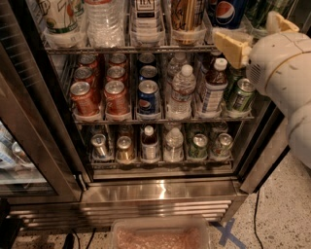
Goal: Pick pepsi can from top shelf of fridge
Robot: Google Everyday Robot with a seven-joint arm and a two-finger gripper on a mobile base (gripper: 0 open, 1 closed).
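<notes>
Fingers spread and gripping nothing, the gripper (256,35) is hovering at the right end of the fridge's (160,192) top shelf (121,49). The pepsi can (227,11) is standing there just behind it, dark blue, showing its globe logo. Clear trays (187,35) are holding what seem to be bottles.

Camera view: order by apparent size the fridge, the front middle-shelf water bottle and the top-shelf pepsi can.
Largest first: fridge; water bottle; pepsi can, though cropped at top, so unsure. The gripper, open, is at the can's lower right.

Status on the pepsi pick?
Hand open, right end of top shelf. Pepsi can on shelf, not gripped. Nothing seen between them.
</notes>
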